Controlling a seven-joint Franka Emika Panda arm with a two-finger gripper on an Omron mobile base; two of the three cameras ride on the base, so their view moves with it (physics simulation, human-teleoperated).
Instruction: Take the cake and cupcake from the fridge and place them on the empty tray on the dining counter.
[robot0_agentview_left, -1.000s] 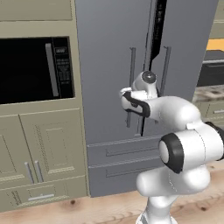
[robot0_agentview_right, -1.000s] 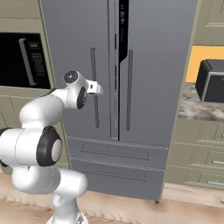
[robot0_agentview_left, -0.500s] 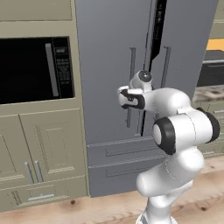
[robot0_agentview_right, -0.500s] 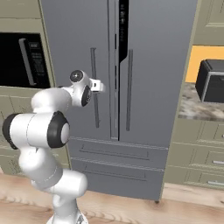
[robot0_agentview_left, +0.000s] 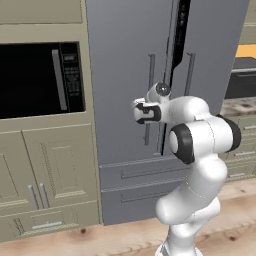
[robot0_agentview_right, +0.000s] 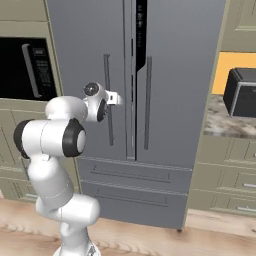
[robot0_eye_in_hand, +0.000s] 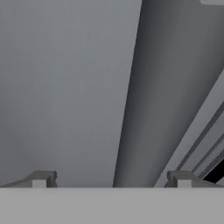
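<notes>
Arm (robot0_agentview_left: 197, 150): glossy white, rounded shell segments, bulbous at the joints. Dark grey to black bands ring the joints; one broad black collar sits on the big mid-arm joint (robot0_agentview_right: 72, 142). A small round grey cap tops the wrist (robot0_agentview_right: 91, 89). Claw (robot0_agentview_left: 136, 111): white housing with a black inset panel. In the hand view its fingertips (robot0_eye_in_hand: 41, 179) are small, dark grey, blocky, with paler square pads.
</notes>
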